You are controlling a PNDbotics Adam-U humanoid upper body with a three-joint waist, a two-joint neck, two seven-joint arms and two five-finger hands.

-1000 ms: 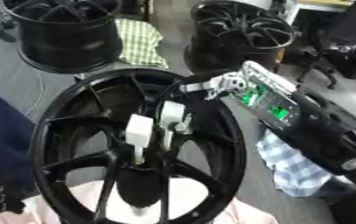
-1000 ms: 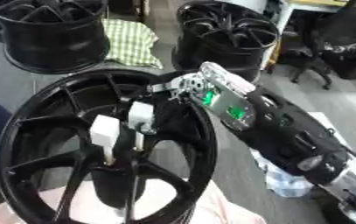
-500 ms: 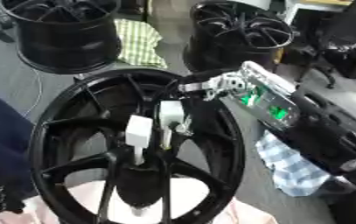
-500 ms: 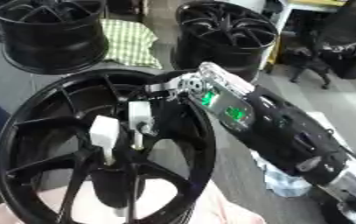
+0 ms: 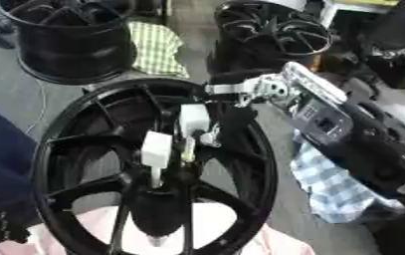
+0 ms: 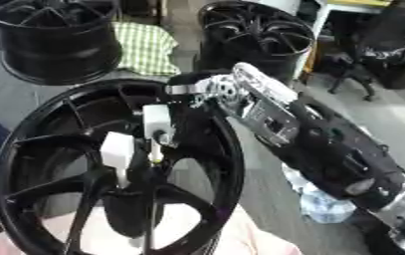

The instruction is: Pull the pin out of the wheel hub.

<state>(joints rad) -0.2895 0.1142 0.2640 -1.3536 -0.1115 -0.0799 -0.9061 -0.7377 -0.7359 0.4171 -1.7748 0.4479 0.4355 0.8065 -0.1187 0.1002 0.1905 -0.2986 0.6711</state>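
Workshop or garage-type space, likely for wheel handling. Grey bare floor (image 5: pixel 31 94). Large black spoked wheel (image 5: pixel 153 164) in the foreground, lying roughly flat. Two more black wheels behind: one at far left (image 5: pixel 62 37), one at far centre (image 6: pixel 257 35), both lying roughly flat. Green checked cloth (image 5: pixel 157 45) spread on the floor between them. Blue checked cloth (image 5: pixel 341 191) lying on the floor at right. Black office chair (image 6: pixel 371 55) at far right. Pale table edge (image 6: pixel 362 6) at the top right corner.
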